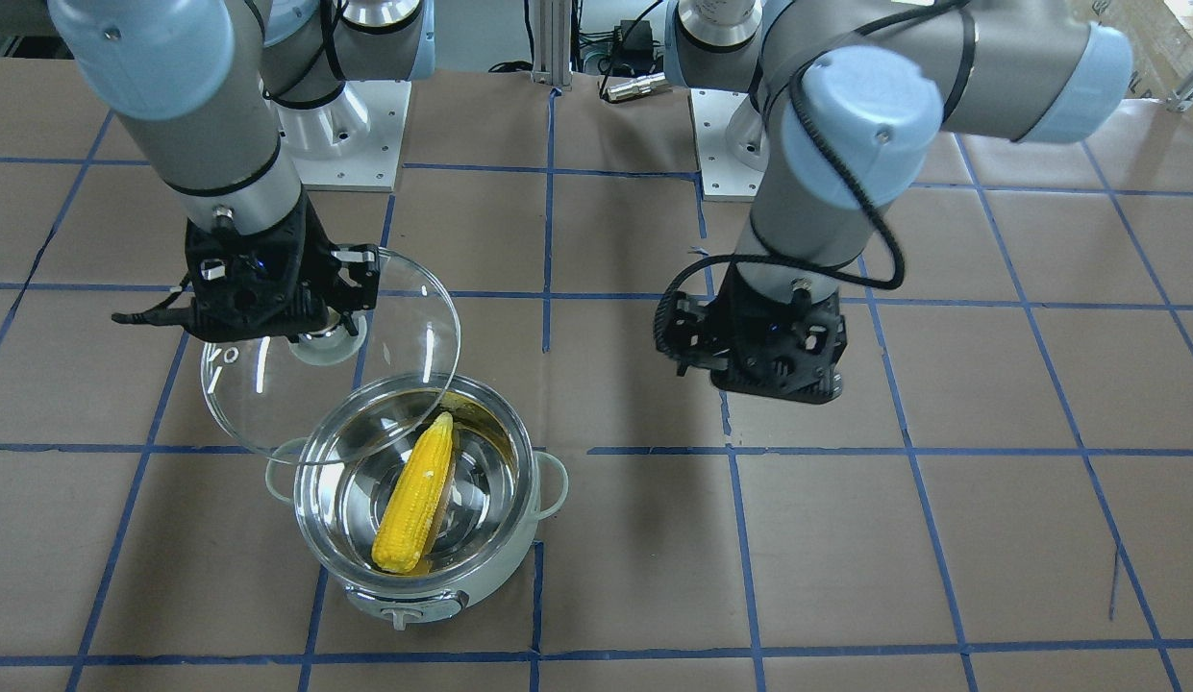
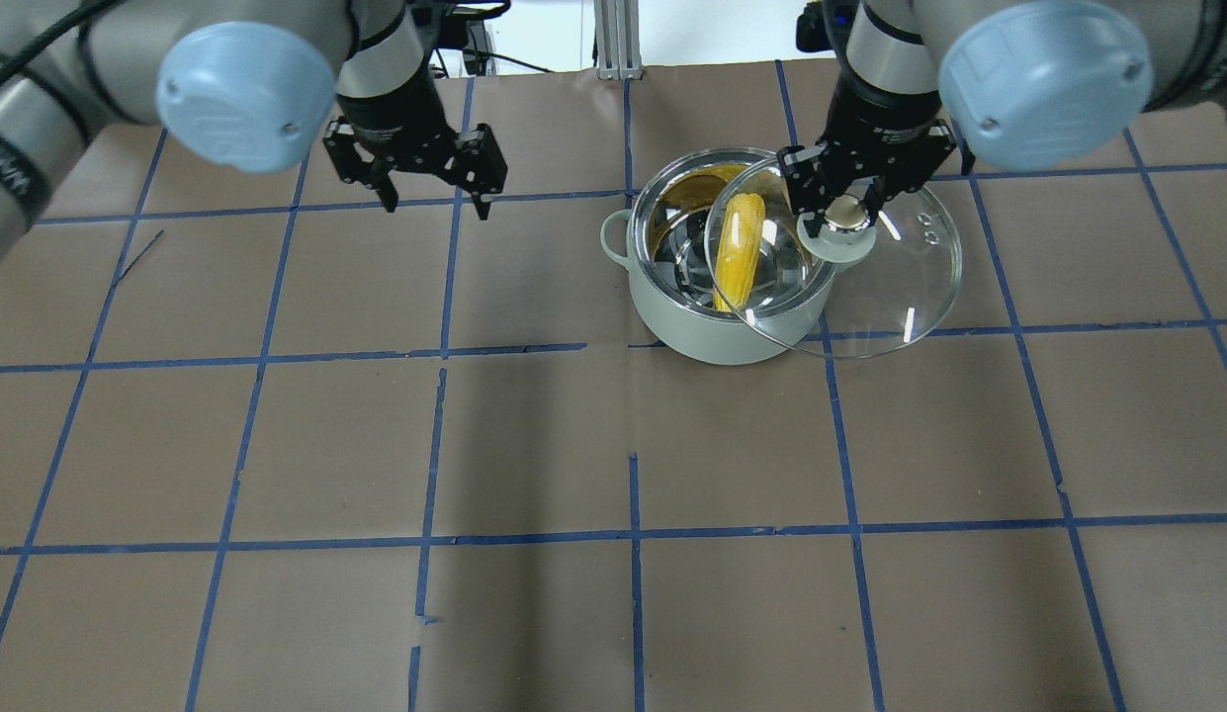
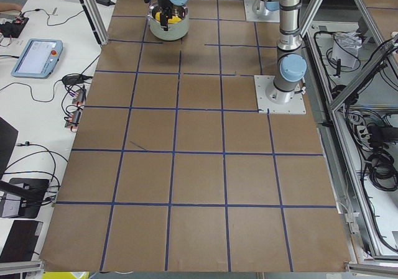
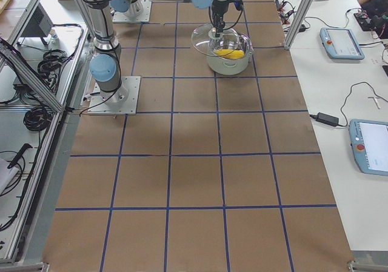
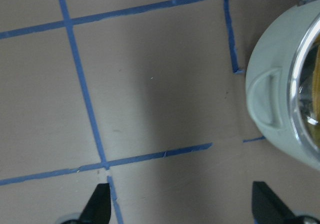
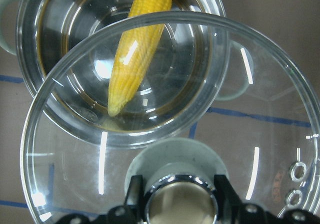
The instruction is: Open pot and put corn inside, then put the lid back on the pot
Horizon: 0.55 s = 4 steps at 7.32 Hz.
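The pale mint pot (image 1: 433,583) stands open, and the yellow corn (image 1: 418,495) lies slanted inside against its steel wall. My right gripper (image 2: 846,212) is shut on the knob of the clear glass lid (image 2: 900,287) and holds it tilted in the air. The lid's edge overlaps the pot's rim (image 2: 672,188) on my right side. In the right wrist view the corn (image 6: 137,49) shows through the lid (image 6: 65,149). My left gripper (image 2: 437,205) is open and empty, well to the left of the pot, over bare table. The left wrist view shows its fingertips (image 5: 102,191) and the pot's handle (image 5: 267,94).
The table is covered in brown paper with a blue tape grid (image 2: 633,539). The arm bases (image 1: 341,135) stand at the robot's edge. Side benches hold tablets (image 4: 342,42) and cables beyond the table ends.
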Each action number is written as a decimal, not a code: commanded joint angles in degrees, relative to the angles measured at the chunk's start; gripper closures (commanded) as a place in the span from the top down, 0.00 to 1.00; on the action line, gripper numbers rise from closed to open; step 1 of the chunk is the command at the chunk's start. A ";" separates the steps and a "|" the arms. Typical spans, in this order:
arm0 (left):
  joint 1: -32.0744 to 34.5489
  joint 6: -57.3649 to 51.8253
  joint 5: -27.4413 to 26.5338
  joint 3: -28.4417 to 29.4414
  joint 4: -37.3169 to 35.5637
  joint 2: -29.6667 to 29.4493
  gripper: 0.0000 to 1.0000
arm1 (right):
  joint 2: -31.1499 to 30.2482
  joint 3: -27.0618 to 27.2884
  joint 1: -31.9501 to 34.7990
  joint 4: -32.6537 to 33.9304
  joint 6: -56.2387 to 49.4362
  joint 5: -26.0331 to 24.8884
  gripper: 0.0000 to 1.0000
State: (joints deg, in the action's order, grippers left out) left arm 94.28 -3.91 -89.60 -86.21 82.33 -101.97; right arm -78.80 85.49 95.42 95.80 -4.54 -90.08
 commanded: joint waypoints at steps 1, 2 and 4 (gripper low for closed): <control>-6.54 -5.39 0.39 -9.13 -0.50 9.31 1.00 | 7.23 -6.27 1.70 0.88 0.94 -0.01 0.33; -6.39 -5.40 0.48 -9.76 -0.50 9.85 1.00 | 9.26 -9.08 1.88 0.80 0.94 -0.10 0.33; -6.74 -5.40 0.13 -8.98 0.37 10.21 1.00 | 12.16 -10.78 2.23 0.97 0.94 -0.10 0.33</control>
State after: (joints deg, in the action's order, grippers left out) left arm 87.89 -9.23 -89.34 -95.59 82.05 -92.21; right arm -68.53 75.83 97.44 96.63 -3.66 -90.28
